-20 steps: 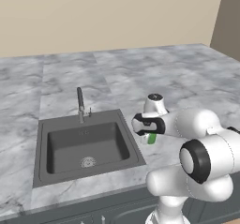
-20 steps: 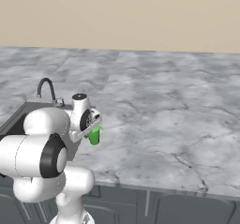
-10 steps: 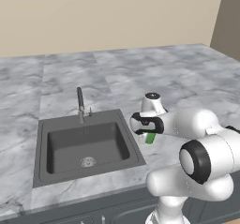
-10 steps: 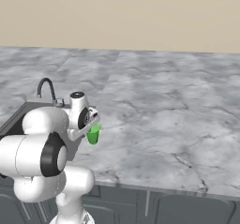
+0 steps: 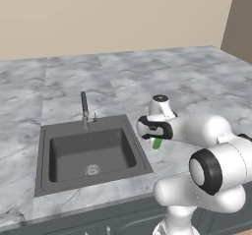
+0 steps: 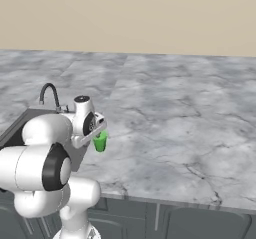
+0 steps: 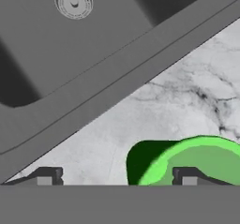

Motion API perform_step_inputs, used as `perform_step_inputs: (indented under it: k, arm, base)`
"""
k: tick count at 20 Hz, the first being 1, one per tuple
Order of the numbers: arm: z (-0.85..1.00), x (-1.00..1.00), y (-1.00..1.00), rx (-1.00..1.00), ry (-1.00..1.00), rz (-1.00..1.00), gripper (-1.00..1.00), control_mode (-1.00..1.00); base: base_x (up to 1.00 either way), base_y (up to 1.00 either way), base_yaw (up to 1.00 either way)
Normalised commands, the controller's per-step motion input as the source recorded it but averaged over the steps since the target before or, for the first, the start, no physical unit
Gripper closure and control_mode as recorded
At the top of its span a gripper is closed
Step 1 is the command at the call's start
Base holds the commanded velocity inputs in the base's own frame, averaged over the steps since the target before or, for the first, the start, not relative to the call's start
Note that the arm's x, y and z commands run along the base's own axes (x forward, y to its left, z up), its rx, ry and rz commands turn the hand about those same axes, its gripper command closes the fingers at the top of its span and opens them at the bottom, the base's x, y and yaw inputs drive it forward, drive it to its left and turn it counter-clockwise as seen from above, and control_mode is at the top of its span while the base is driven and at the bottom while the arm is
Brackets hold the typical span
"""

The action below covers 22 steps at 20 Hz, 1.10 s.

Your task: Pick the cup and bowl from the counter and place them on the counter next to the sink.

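The small green cup stands upright on the marble counter, just right of the sink's right rim. My gripper hangs directly over it, pointing down. In the hand view the two fingertips stand wide apart, so the gripper is open. The cup's rim lies under the right fingertip, and the left tip is over bare counter. The bowl is out of view.
The dark sink basin with its round drain lies left of the cup, and a thin faucet stands at its back edge. Open marble stretches right of and behind the cup. My arm's white links fill the near foreground.
The jaws have spread from shut on the cup to wide apart, letting the cup go. The cup stays standing in the same spot beside the sink.
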Motion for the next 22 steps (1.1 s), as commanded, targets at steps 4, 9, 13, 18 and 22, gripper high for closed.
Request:
perform_step_inputs:
  k: [4,9,13,18,22]
  arm:
    - [0.52,0.00,0.00,0.03,-0.01,0.00,-1.00,-1.00]
    - [0.29,0.00,0.00,0.02,0.00,0.00,-1.00,-1.00]
    - [0.35,-0.01,-0.04,0.01,0.00,-0.03,-1.00,-1.00]
    - [0.38,-0.15,-0.34,0.01,0.08,-0.38,-1.00,-1.00]
    - [0.37,-0.03,-0.60,0.05,0.16,-0.63,-1.00,-1.00]
  base:
    - [0.00,0.00,0.00]
    - [0.00,0.00,0.00]
    - [0.00,0.00,0.00]
    - [0.00,0.00,0.00]
    - [0.00,0.00,0.00]
